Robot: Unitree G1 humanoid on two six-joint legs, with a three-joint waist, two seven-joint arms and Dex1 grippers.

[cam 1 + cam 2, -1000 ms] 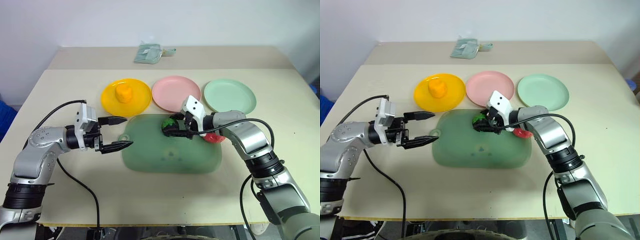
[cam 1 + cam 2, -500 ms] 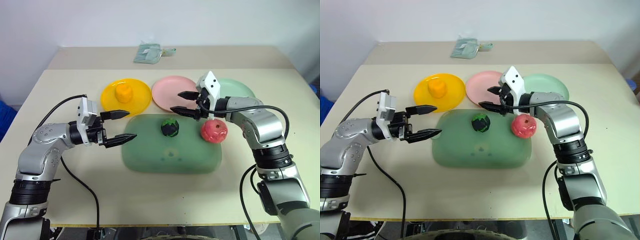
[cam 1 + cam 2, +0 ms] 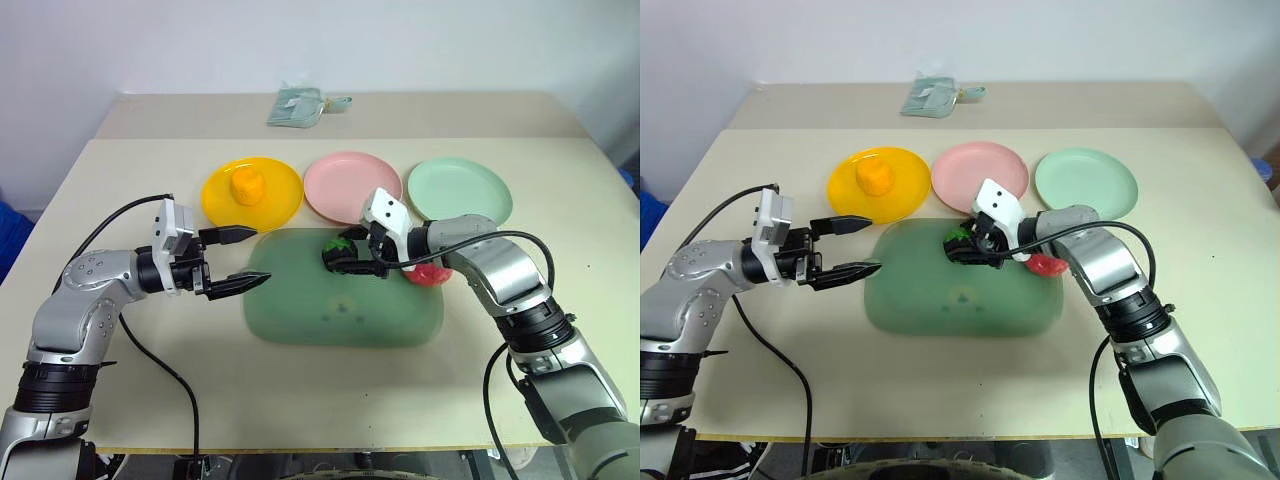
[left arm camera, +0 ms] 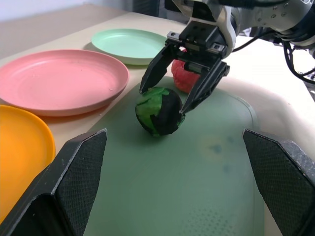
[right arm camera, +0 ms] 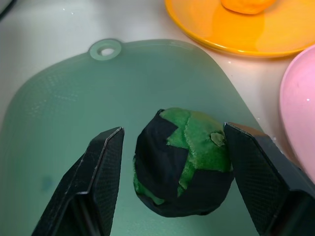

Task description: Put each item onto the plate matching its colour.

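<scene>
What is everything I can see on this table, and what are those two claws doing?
Table: one, beige, under everything.
Plates: three, in a row: yellow plate, pink plate, mint green plate.
Yellow-orange toy food: one, lying on the yellow plate.
Green mat: one, large, in front of the plates.
Green-black toy food: one, round, resting on the mat.
Red toy apple: one, at the mat's right edge, partly behind the right arm.
Small dustpan: one, pale green, at the table's far edge.
Left gripper: black fingers open, empty, by the mat's left edge.
Right gripper: black fingers open on either side of the green-black toy food, with gaps, not yet closed on it.
</scene>
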